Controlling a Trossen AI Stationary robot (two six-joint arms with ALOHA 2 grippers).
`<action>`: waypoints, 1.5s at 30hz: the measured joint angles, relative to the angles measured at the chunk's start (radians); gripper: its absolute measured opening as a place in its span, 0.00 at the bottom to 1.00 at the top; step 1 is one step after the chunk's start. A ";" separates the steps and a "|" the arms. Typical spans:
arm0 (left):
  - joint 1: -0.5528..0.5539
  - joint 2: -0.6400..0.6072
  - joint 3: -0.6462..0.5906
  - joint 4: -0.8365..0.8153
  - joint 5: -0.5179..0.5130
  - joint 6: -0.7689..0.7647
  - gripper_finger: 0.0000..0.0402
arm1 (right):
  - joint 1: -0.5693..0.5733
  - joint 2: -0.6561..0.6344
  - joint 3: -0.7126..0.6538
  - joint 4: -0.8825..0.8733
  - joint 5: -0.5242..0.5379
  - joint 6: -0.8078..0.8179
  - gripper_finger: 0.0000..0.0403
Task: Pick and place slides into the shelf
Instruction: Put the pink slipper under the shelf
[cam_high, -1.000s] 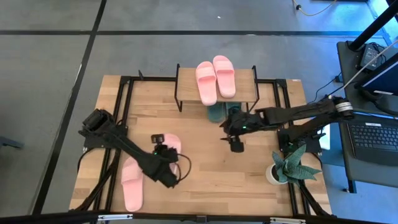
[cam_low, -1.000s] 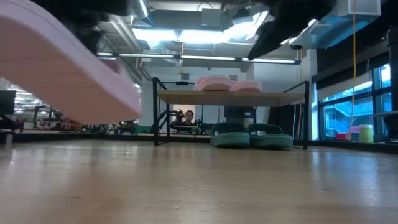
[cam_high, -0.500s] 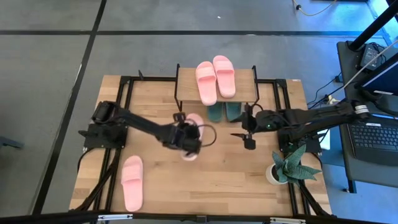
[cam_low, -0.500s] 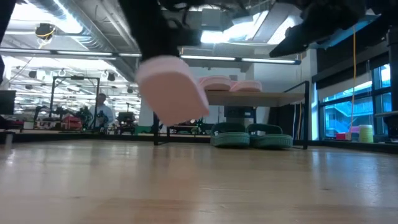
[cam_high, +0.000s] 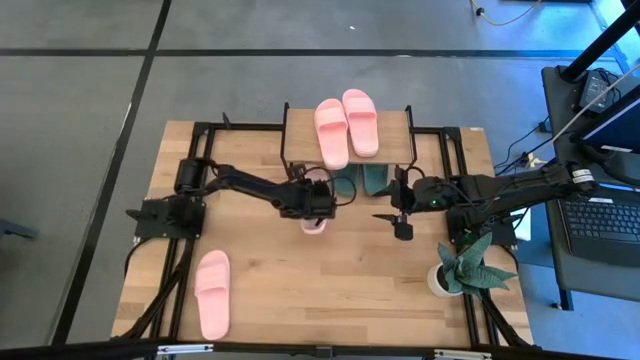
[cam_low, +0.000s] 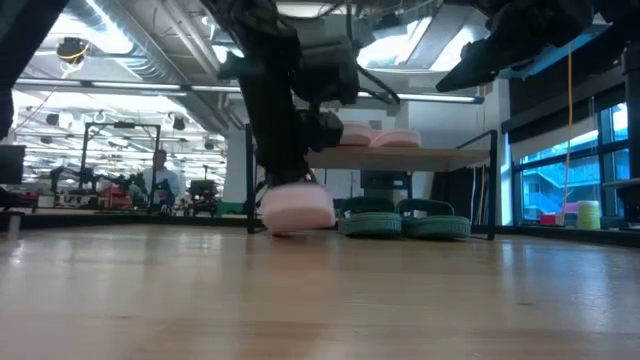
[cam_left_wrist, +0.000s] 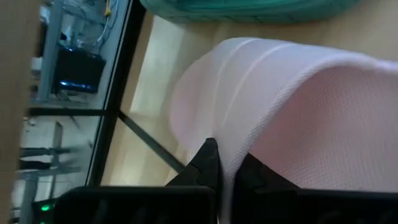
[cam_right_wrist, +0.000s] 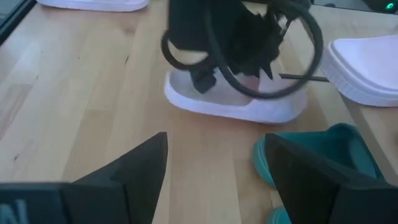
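Observation:
The shelf (cam_high: 300, 130) stands at the table's far middle, a pair of light pink slides (cam_high: 347, 128) on its top board and a dark green pair (cam_high: 374, 178) under it. My left gripper (cam_high: 316, 200) is shut on a third pink slide (cam_high: 316, 222), low in front of the shelf's left half, beside the green pair (cam_right_wrist: 317, 155). A fourth pink slide (cam_high: 212, 293) lies sole down at the near left. My right gripper (cam_high: 390, 208) hangs open above the table, right of the held slide. My left gripper pinches the held slide's strap between its two fingers (cam_left_wrist: 208, 165), one on the smooth outer face and one on the inner face. It comes slanting down from the table's left. The slide sits level, its sole (cam_low: 297, 226) at table height.
A potted plant (cam_high: 462, 266) stands at the table's near right corner. The shelf's black legs (cam_low: 249, 180) rise just behind the held slide. Bare wood stretches across the near middle of the table (cam_high: 340, 300).
My left gripper has carried the pink slide from the near left toward the far edge and the shelf, and downward. The slide, tilted and high before, is now level at table height. My right gripper drew back from the shelf toward the right edge, then held still.

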 joint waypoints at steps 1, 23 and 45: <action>0.008 0.010 0.000 0.017 -0.005 0.019 0.00 | 0.000 0.000 0.000 0.000 0.000 0.000 0.66; 0.094 0.039 0.001 0.223 0.000 0.092 0.04 | 0.000 0.000 0.000 0.000 -0.001 0.029 0.66; 0.078 0.039 0.001 0.229 0.092 0.091 0.29 | 0.000 0.000 0.000 0.000 -0.001 0.053 0.66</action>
